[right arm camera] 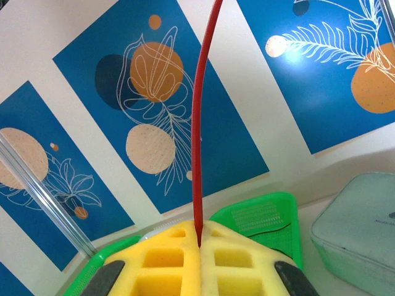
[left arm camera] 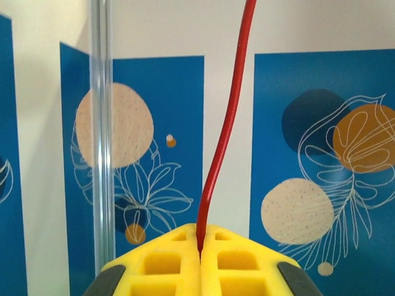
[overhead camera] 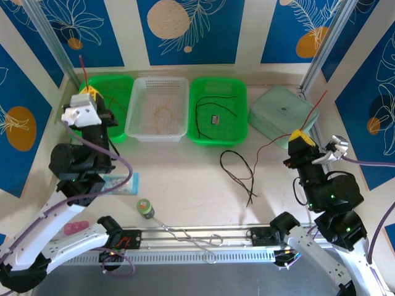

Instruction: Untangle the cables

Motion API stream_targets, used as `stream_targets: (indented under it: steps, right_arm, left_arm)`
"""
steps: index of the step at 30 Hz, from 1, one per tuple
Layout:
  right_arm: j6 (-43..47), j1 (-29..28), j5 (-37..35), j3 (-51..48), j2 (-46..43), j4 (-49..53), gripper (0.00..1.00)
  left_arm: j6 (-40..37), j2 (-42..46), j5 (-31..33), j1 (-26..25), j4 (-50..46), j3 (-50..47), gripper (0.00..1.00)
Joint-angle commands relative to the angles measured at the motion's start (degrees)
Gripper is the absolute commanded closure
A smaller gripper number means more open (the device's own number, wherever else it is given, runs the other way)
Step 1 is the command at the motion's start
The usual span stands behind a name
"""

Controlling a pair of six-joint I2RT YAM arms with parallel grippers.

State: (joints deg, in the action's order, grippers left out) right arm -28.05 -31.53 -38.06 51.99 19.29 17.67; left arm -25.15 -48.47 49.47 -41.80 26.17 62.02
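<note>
My left gripper (overhead camera: 90, 91) hangs over the left green tray (overhead camera: 123, 83), shut on a red cable (left arm camera: 225, 123) whose end sticks up past the yellow fingers (left arm camera: 166, 265). My right gripper (overhead camera: 299, 134) is raised at the right, shut on another red cable (right arm camera: 199, 123). That cable (overhead camera: 271, 145) trails down-left to the table beside a looped black cable (overhead camera: 237, 169). A further black cable (overhead camera: 216, 102) lies in the right green tray (overhead camera: 241, 139). A yellow-tan cable (overhead camera: 162, 114) lies in the white basket (overhead camera: 139, 132).
A pale green lidded box (overhead camera: 282, 114) sits at the back right, close to my right gripper. Near the front rail lie a green tape roll (overhead camera: 145, 208), a bent silver wire (overhead camera: 191, 237), a blue packet (overhead camera: 120, 183) and a pink object (overhead camera: 73, 228).
</note>
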Motion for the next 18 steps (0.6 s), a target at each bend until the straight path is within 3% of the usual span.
stream_targets:
  steps: [1,4,9,18]
  right_arm:
    - [0.2,0.5,1.0,3.8,2.9,-1.8,1.00]
    - [2.0,0.9,2.0,6.9,6.4,-3.0,1.00]
    - [6.2,2.1,3.1,10.6,11.7,-6.1,1.00]
    - [6.9,7.2,8.7,15.5,17.7,-7.0,1.00]
  left_arm:
    - [-9.9,-4.2,-1.8,2.5,4.7,6.8,1.00]
    - [-10.8,-9.1,-4.8,8.2,5.2,11.4,1.00]
    - [8.8,-16.8,-13.8,21.5,-12.7,23.0,1.00]
    - [17.4,-30.5,-21.6,32.8,-15.5,35.7,1.00]
